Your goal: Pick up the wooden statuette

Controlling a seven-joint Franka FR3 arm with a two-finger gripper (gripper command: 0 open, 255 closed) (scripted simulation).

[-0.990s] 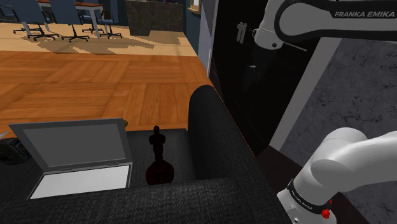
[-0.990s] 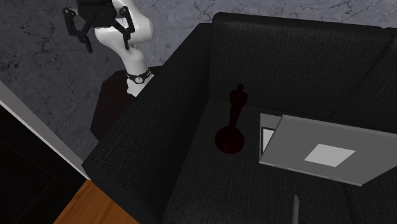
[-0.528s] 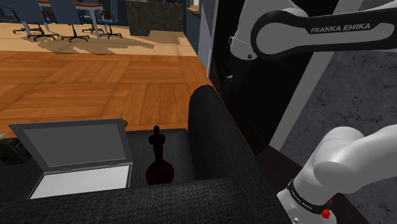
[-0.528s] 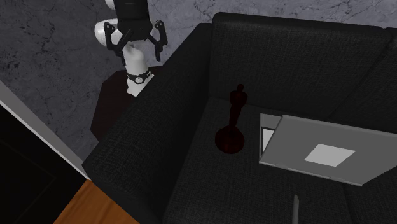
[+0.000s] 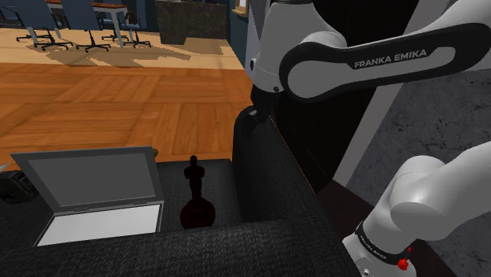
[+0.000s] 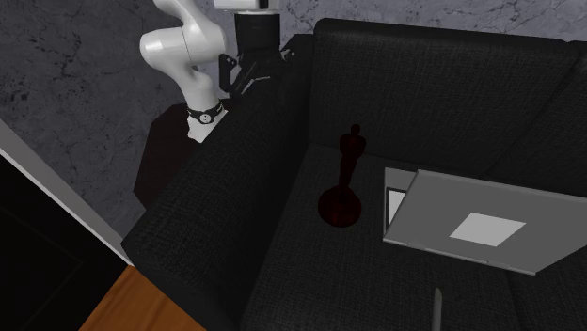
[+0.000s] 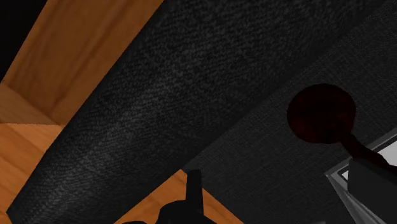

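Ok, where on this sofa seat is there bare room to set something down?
Bare seat lies between the armrest and the statuette, and along the seat's front edge. It is crowded in the narrow gap between statuette and laptop.

wood floor (image 5: 118,94) | black sofa (image 6: 452,85) | grey marbled wall (image 6: 56,66) | office chairs (image 5: 83,16) far back

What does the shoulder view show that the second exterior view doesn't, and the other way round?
Shoulder view, not the other: office chairs in the far room, the laptop's screen face, the lettering on the arm. Second exterior view, not the shoulder: the back of the laptop's lid with its pale square, a thin grey bar on the sofa. Both: the dark statuette upright on the black sofa beside the laptop, and the hand above the armrest.
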